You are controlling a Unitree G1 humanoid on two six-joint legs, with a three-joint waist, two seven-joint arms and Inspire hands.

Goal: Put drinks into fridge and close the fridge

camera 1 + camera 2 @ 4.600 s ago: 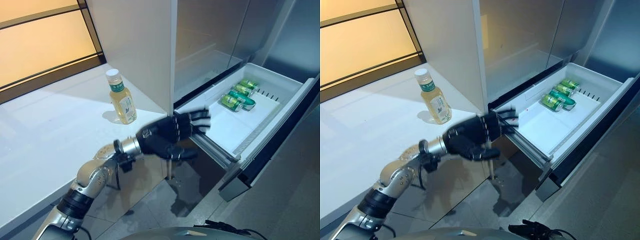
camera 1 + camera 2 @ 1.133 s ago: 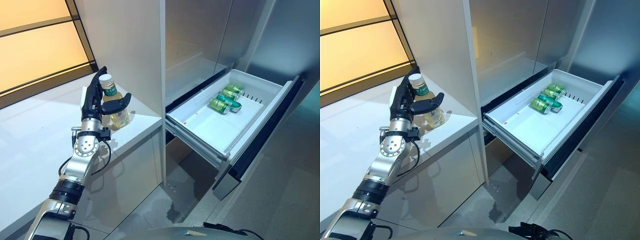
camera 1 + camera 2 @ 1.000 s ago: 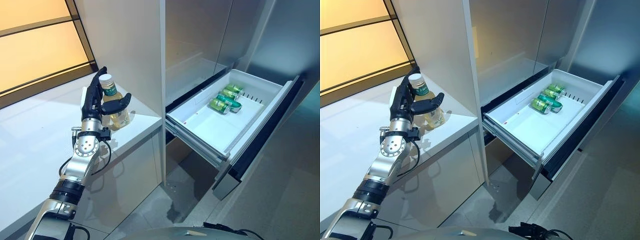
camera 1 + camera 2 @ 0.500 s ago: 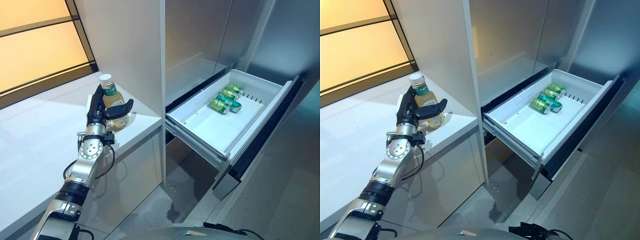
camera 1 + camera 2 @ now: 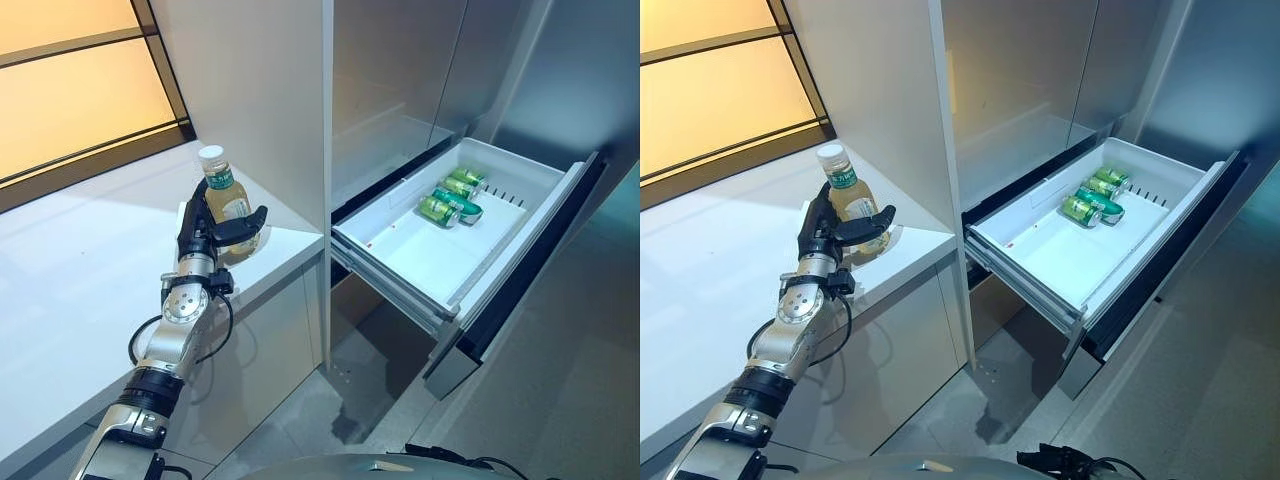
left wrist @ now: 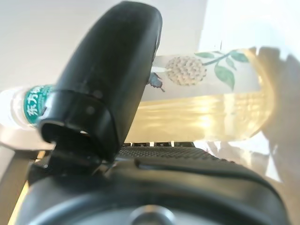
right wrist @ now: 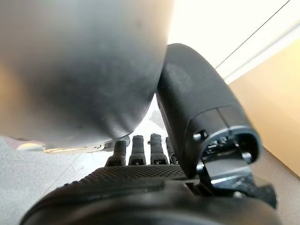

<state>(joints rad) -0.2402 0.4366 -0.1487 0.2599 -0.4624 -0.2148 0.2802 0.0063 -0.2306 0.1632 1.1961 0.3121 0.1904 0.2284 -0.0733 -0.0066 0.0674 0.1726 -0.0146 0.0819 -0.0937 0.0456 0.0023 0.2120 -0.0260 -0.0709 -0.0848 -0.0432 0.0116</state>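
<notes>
A clear bottle of yellow drink (image 5: 226, 203) with a white cap stands upright on the white counter (image 5: 80, 265), by the counter's right end. My left hand (image 5: 203, 238) is at the bottle, open: its straight fingers stand behind the bottle and its thumb reaches across the front. In the left wrist view the bottle (image 6: 201, 108) lies against the palm under the thumb (image 6: 112, 70). The fridge drawer (image 5: 425, 255) is pulled out to the right, with green cans (image 5: 450, 197) lying at its far end. My right hand (image 7: 201, 108) is idle, with its fingers relaxed.
A tall white cabinet panel (image 5: 260, 90) rises just behind and to the right of the bottle, between the counter and the fridge. The fridge's grey upper doors (image 5: 400, 70) are shut. The drawer's dark front (image 5: 520, 290) juts out over the grey tiled floor (image 5: 560, 400).
My left hand has come from the drawer's edge to the bottle on the counter. In the last second it moved only slightly and stayed open at the bottle's body. The bottle and the drawer have not moved.
</notes>
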